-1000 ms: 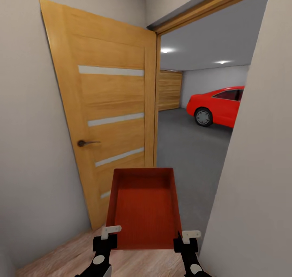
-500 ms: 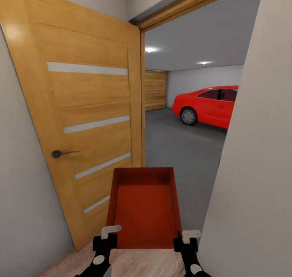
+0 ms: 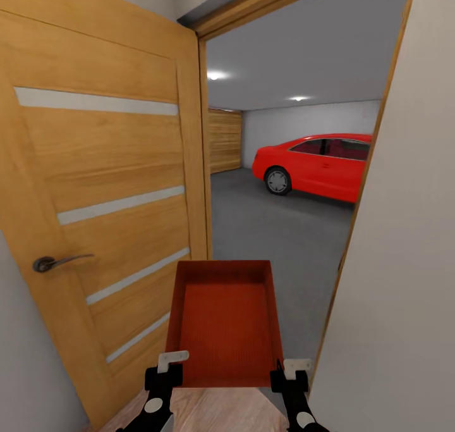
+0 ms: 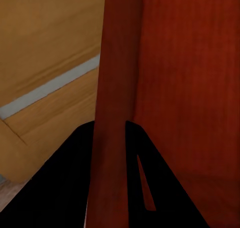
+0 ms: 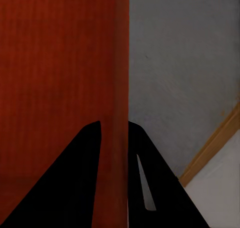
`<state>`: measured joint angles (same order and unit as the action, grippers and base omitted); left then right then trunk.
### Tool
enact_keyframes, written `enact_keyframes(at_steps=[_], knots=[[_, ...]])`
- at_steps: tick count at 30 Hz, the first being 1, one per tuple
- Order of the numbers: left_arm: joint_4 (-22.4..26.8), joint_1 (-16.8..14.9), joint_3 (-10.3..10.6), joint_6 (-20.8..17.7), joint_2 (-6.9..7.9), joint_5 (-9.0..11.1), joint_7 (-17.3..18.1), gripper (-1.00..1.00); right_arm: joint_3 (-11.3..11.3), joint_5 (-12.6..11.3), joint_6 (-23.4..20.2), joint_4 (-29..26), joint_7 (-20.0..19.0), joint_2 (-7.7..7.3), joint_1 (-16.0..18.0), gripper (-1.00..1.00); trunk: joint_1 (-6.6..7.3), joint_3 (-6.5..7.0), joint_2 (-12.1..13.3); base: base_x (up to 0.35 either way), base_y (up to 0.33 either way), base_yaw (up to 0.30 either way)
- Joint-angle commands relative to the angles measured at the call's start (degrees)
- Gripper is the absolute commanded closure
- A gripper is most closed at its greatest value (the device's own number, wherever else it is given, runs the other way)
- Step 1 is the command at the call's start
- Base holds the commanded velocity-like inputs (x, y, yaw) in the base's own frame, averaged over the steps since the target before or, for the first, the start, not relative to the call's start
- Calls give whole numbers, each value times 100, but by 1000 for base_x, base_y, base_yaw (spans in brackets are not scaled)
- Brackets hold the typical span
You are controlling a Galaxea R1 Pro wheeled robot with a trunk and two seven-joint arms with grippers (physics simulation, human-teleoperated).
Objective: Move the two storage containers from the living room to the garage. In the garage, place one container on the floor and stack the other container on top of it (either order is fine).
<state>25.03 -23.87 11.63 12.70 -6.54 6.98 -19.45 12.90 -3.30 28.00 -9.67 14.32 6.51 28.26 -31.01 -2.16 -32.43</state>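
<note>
Nearest the camera in the head view, the left end effector (image 3: 165, 370) and the right end effector (image 3: 288, 372) sit at the two near corners of one red-orange bin (image 3: 222, 321), which extends forward from them and is carried clear of the floor. The bin's open top faces up; nothing lies inside it.

The left wrist view shows the left end effector (image 4: 110, 153) clamped on the bin (image 4: 185, 77), its two dark fingers (image 4: 65, 188) straddling the bin's thin side wall, one outside and one inside. The right wrist view shows the same arrangement: the right end effector (image 5: 114, 150) is closed onto the opposite wall of the bin (image 5: 55, 62), a finger on each face of it.

Below the near edge of the bin lies a strip of light wood plank floor (image 3: 208, 410). To the left stands an open wooden door (image 3: 107, 217) with pale horizontal strips and a dark lever handle (image 3: 55, 262). A plain wall (image 3: 404, 261) closes the right side, edged by the wooden frame.

Beyond the doorway is the garage, with grey concrete floor (image 3: 278, 236) reaching under the far end of the bin. Farther back a red car (image 3: 313, 165) stands by a white wall, with ceiling spotlights (image 3: 215, 76) overhead.
</note>
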Motion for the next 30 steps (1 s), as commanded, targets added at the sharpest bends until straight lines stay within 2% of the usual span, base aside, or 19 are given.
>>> enact_keyframes(at_steps=[1,9,20,30], knots=[[-16,-3,52,-500,3,102,104,100,-68,-90,379,-5,89,-1,13,100,-4,-11,-11,92,60,-11],[-16,-3,55,-497,-4,102,96,100,-68,-91,381,-7,93,-3,13,100,-4,-11,-11,22,14,-21],[-16,-3,52,-500,-6,115,82,100,-68,-92,382,-4,93,-1,13,100,-4,-11,-11,6,12,-209],[-19,-3,50,-507,-6,120,97,100,-68,-92,382,-8,97,-1,13,100,-4,-11,-11,98,252,-49]])
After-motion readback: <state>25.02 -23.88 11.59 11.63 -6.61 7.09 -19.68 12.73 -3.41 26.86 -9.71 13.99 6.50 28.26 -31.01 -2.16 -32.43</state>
